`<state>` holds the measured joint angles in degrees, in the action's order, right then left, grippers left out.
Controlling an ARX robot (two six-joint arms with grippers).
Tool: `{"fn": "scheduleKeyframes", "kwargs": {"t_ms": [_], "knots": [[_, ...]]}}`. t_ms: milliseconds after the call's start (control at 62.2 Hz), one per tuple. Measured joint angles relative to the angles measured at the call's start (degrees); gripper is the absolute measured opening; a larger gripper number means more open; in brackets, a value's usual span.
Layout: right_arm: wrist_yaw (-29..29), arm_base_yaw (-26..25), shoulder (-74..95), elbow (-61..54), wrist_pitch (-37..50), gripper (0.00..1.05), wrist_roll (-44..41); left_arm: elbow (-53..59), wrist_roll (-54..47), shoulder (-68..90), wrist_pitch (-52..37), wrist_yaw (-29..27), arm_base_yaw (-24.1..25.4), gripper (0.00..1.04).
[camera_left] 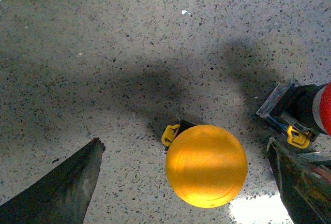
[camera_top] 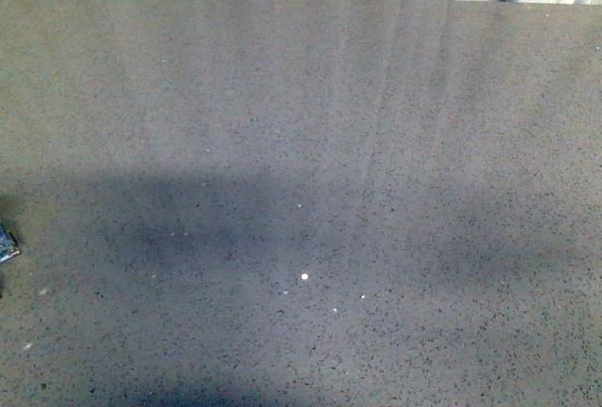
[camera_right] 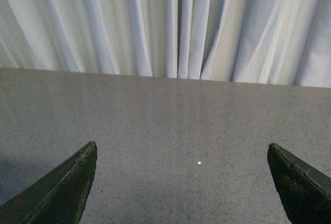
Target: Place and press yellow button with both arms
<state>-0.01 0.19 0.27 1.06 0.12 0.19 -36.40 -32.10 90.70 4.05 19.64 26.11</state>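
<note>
The yellow button [camera_left: 206,165] sits on the speckled table [camera_top: 301,144], between the spread fingers of the left gripper [camera_left: 183,142], which do not touch it. A red button [camera_left: 325,107] stands near it. The right gripper [camera_right: 181,145] hangs over the table with its fingers wide apart, facing a pale curtain [camera_right: 170,22].

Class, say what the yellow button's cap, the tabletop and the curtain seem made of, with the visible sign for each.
Cap: likely smooth plastic, even colour with a soft sheen.
Tabletop: looks like speckled stone or composite, matte grey with dark flecks.
Curtain: pale fabric, hanging in soft folds.
</note>
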Motion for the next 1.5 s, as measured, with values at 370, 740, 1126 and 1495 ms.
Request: {"fn": "scheduleKeyframes", "kwargs": {"t_ms": [370,740,1126,1495], "knots": [[0.0,0.0,0.0,0.0,0.0,0.96,0.0,-0.1,0.1,1.3,-0.4,-0.6,0.0,0.96],[0.0,0.0,0.0,0.0,0.0,0.96,0.0,-0.1,0.4,1.6,-0.7,-1.2,-0.2,0.96],[0.0,0.0,0.0,0.0,0.0,0.96,0.0,-0.1,0.5,2.3,-1.1,-1.5,-0.5,0.77],[0.0,0.0,0.0,0.0,0.0,0.96,0.0,-0.2,0.9,2.6,-1.5,-1.4,-0.9,0.46]]}}
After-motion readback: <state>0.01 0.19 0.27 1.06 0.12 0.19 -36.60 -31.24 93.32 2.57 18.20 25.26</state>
